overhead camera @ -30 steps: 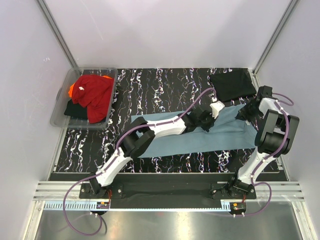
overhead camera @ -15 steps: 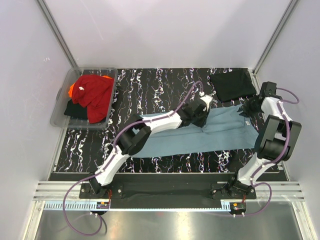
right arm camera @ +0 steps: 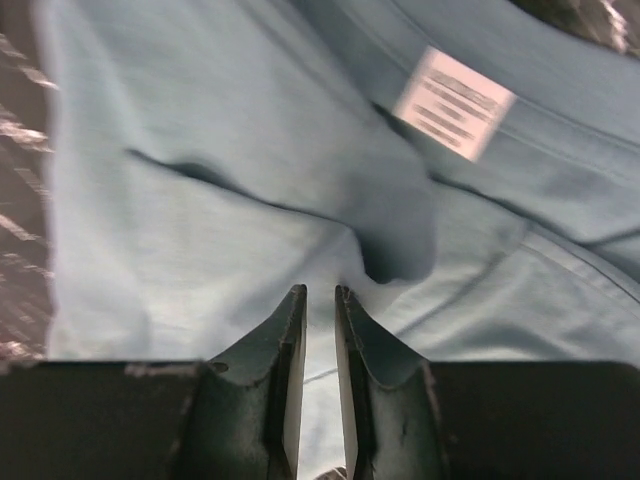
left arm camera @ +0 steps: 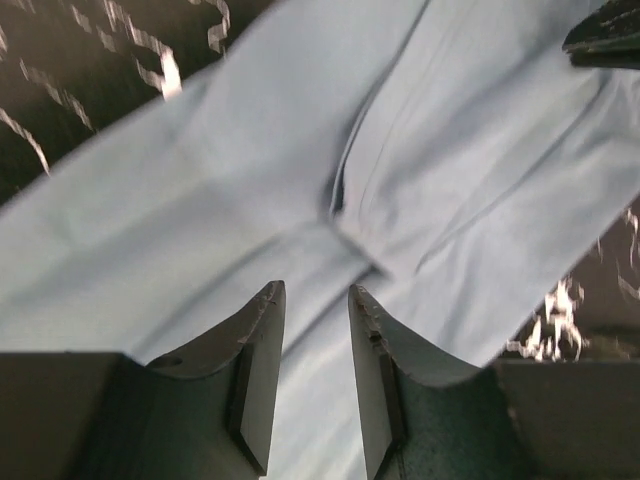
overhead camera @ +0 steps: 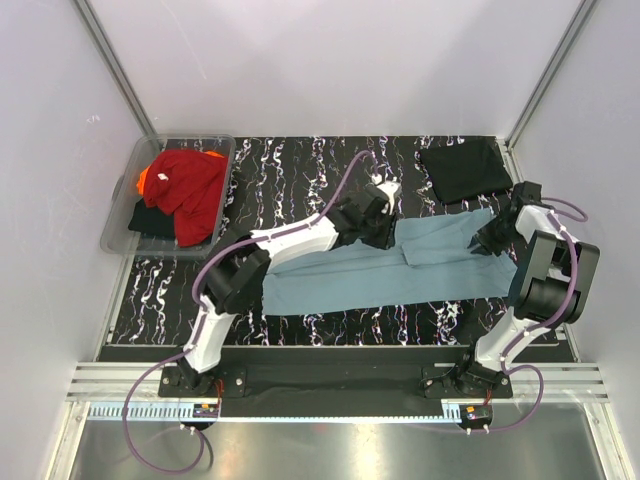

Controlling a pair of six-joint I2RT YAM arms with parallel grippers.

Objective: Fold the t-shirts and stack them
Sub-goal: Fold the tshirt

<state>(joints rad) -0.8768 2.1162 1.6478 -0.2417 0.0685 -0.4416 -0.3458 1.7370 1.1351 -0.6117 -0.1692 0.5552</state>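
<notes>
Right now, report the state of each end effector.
Left end effector: open, holding nothing, over the teal t-shirt.
Right end effector: narrowly open, holding nothing.

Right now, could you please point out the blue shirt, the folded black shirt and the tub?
blue shirt (overhead camera: 340,285): top view, left half.
folded black shirt (overhead camera: 465,170): top view, centre.
tub (overhead camera: 118,203): top view, left wall.

table: black top, white marbling. teal-blue t-shirt lies flat as a long strip from the middle to the right, a bit rumpled. folded black t-shirt in the far right corner, just beside it. clear plastic tub at far left.
</notes>
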